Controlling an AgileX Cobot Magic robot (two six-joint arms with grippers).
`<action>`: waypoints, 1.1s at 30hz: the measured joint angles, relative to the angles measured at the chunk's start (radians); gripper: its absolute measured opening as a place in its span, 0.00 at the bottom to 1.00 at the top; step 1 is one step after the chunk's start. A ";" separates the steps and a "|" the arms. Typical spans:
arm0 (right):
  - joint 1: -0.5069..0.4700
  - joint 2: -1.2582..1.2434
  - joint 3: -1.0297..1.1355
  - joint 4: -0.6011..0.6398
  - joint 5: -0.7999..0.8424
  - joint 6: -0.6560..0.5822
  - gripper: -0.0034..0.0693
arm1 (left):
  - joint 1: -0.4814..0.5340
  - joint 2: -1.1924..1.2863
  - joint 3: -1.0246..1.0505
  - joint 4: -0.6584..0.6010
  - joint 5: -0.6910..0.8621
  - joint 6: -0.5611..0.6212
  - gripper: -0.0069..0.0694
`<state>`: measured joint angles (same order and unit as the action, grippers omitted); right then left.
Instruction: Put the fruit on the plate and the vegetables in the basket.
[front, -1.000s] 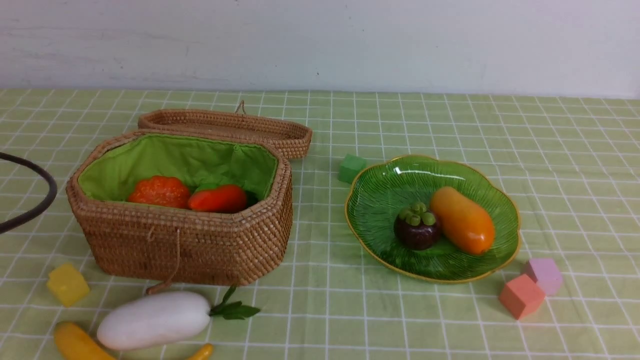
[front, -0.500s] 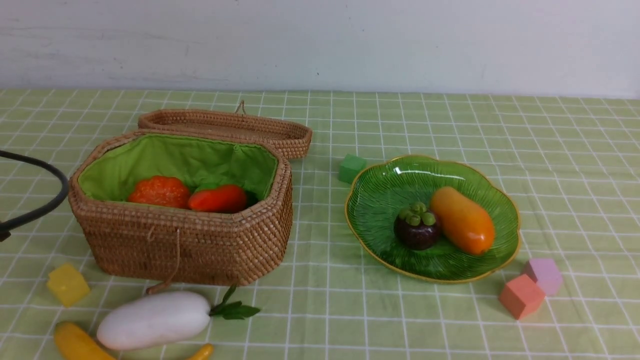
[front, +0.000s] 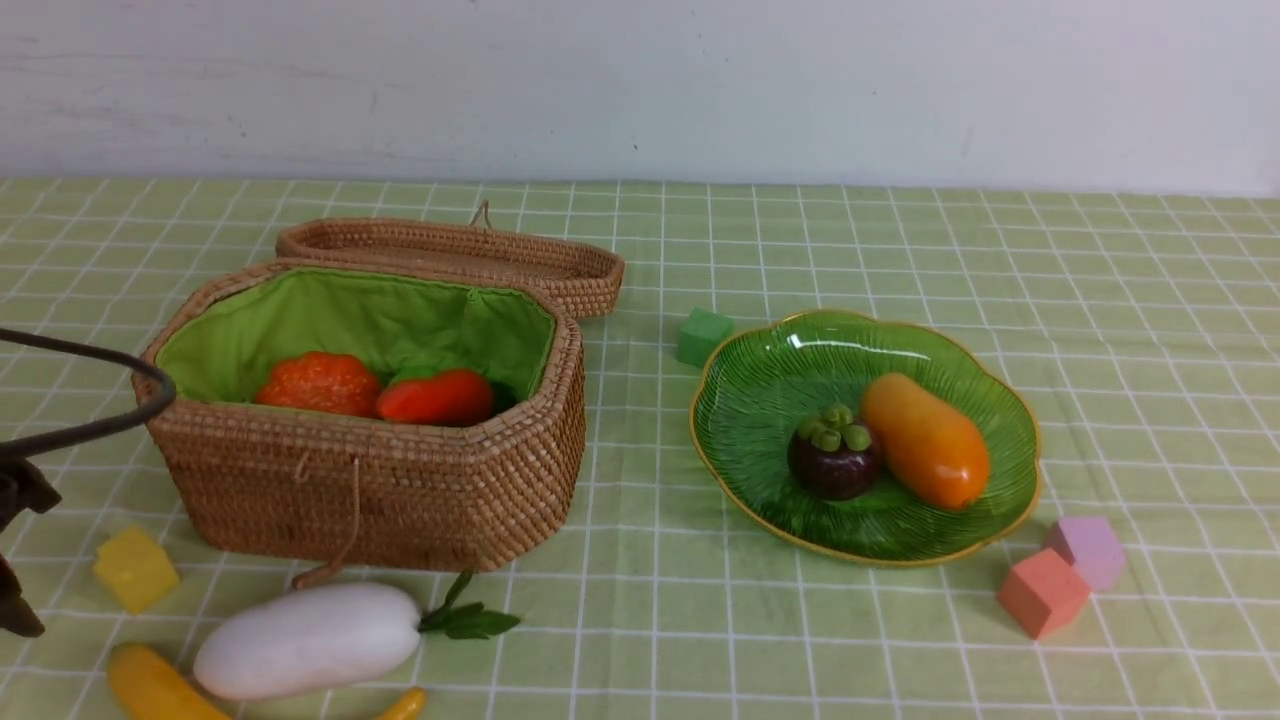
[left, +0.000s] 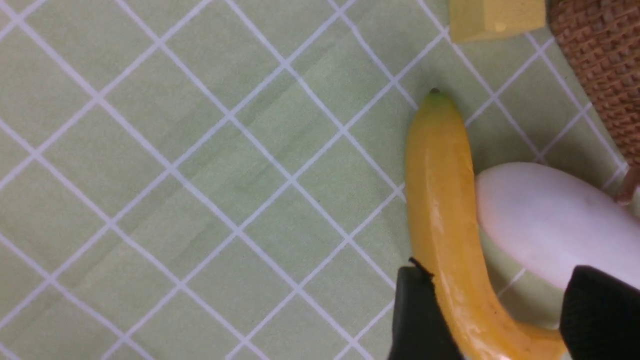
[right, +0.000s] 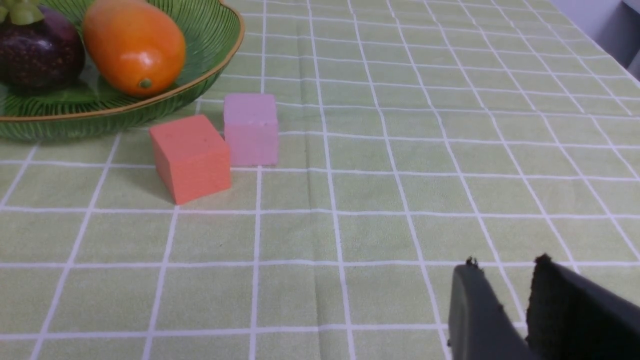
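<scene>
left gripper (left: 500, 300): hangs over the near left corner, fingers spread wide, straddling the banana's curved end; contact cannot be told.
right gripper (right: 506, 265): over bare checked tablecloth (right: 400, 175), fingers close together with a thin gap, holding nothing.
banana (front: 150, 685): on the cloth at the near edge, touching the radish.
radish (front: 305, 640): lying on its side just in front of the basket, leaves pointing right.
foam cubes: yellow cube (front: 135, 568) left of the radish; orange cube (front: 1042, 592) and pink cube (front: 1088, 550) touching, near the plate's right rim.
basket (front: 370, 490): open, holding the pumpkin (front: 318, 383) and carrot (front: 437, 397) side by side.
plate (front: 760, 400): right of the basket, holding the mangosteen (front: 833, 460) and mango (front: 925, 440), touching.
green cube (front: 703, 336): just beyond the plate's left rim.
lid (front: 450, 250): flat on the cloth behind the basket.
</scene>
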<state>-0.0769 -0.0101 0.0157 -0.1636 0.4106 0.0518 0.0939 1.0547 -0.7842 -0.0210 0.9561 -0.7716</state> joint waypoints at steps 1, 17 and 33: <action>0.000 0.000 0.000 0.000 0.000 0.000 0.30 | 0.000 0.007 0.000 -0.019 0.001 0.005 0.62; 0.000 0.000 0.000 0.000 0.000 0.000 0.33 | 0.000 0.278 0.000 -0.154 -0.163 0.083 0.72; 0.000 0.000 0.000 0.000 0.000 0.000 0.36 | 0.000 0.566 -0.009 -0.126 -0.255 0.056 0.72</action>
<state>-0.0769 -0.0101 0.0157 -0.1636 0.4106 0.0518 0.0937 1.6207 -0.7930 -0.1467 0.7010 -0.7156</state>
